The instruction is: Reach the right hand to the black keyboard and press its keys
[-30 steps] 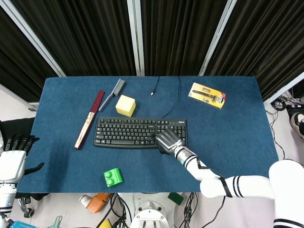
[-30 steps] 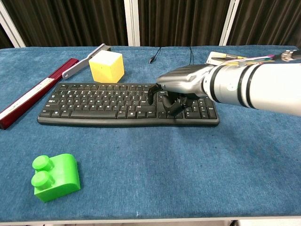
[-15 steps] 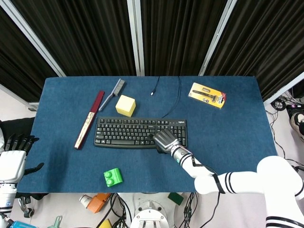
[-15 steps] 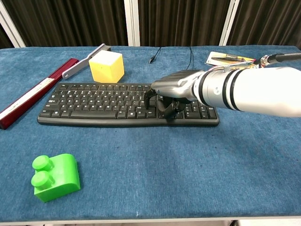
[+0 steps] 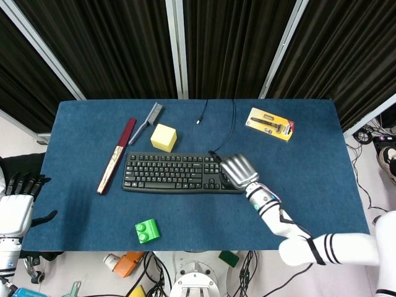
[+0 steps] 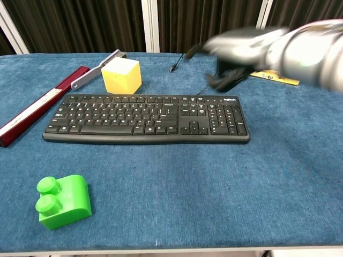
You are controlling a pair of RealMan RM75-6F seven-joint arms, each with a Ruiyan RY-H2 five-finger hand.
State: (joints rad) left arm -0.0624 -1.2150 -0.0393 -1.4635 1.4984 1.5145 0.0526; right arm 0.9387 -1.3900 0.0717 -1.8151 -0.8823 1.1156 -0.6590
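R hand (image 6: pixel 236 53) lifted off black keyboard (image 6: pixel 144 118) at table centre since 0.5 s ago, now blurred above its right end, fingers curled, empty; 1 keyboard, 1 yellow cube (image 5: pixel 163 137), 1 green block (image 5: pixel 147 231).

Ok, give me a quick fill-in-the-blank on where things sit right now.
1. The yellow cube sits just behind the ____.
2. The right hand is blurred and raised ____ the keys, touching none.
3. The block nearest the table's front edge is ____ in colour.
4. Beside the red bar lies a grey ____.

Missing words: keyboard; above; green; brush
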